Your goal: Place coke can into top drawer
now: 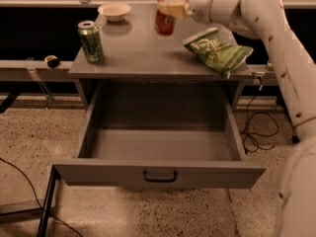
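Note:
The red coke can (164,22) is held upright just above the back of the grey cabinet top (143,53). My gripper (170,6) is shut on the can's upper part, reaching in from the right. The top drawer (160,172) is pulled fully open below the cabinet top, and its inside shows nothing in it. Its dark handle (160,176) sits at the centre of the front panel.
A green soda can (91,41) stands at the left of the cabinet top. A white bowl (114,11) sits at the back left. A green chip bag (217,51) lies at the right. My arm (276,43) runs down the right side. Cables lie on the floor.

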You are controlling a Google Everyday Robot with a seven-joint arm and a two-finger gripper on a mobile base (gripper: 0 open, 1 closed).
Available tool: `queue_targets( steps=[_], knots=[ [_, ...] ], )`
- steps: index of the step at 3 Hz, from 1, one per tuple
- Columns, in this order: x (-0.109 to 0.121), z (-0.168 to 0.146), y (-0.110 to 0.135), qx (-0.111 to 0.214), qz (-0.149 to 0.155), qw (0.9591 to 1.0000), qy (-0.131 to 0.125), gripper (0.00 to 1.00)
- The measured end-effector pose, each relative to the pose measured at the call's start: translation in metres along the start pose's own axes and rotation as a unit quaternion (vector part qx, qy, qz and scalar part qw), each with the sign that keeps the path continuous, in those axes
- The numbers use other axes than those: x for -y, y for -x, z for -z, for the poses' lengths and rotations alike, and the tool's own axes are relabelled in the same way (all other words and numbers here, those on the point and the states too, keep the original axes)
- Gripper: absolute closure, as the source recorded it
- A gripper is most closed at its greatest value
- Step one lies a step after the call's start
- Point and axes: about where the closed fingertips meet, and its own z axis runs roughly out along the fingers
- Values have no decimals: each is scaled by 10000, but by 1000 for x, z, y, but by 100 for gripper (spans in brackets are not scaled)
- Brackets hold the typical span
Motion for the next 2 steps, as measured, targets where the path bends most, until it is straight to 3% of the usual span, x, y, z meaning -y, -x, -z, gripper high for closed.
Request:
queue_targets(
  steps=[1, 2],
  knots=[
    [-44, 15, -15, -298, -51, 9990, 333, 100],
    [-84, 3, -44, -523, -177, 9960, 696, 100]
  ],
)
